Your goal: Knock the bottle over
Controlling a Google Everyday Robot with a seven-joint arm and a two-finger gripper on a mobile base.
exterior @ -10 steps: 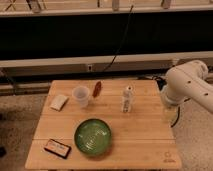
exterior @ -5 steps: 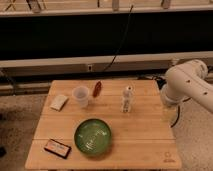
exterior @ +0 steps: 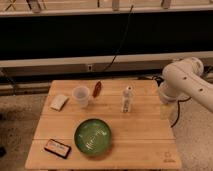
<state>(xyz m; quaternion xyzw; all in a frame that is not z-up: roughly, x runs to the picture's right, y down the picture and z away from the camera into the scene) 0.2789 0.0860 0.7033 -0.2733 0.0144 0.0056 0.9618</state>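
Note:
The bottle (exterior: pixel 128 99) is small, slim and clear, with a whitish cap and a pale label. It stands upright on the wooden table (exterior: pixel 145 135), right of centre towards the back. My white arm (exterior: pixel 185 82) bends in from the right. The gripper (exterior: pixel 167 107) hangs at the arm's lower end over the table's right edge, to the right of the bottle and apart from it.
A translucent plastic cup (exterior: pixel 81 96) stands left of the bottle, with a small reddish oblong object (exterior: pixel 97 88) behind it. A green plate (exterior: pixel 93 136) lies at the front centre, a white packet (exterior: pixel 59 102) at the left, a dark packet (exterior: pixel 57 148) at the front left.

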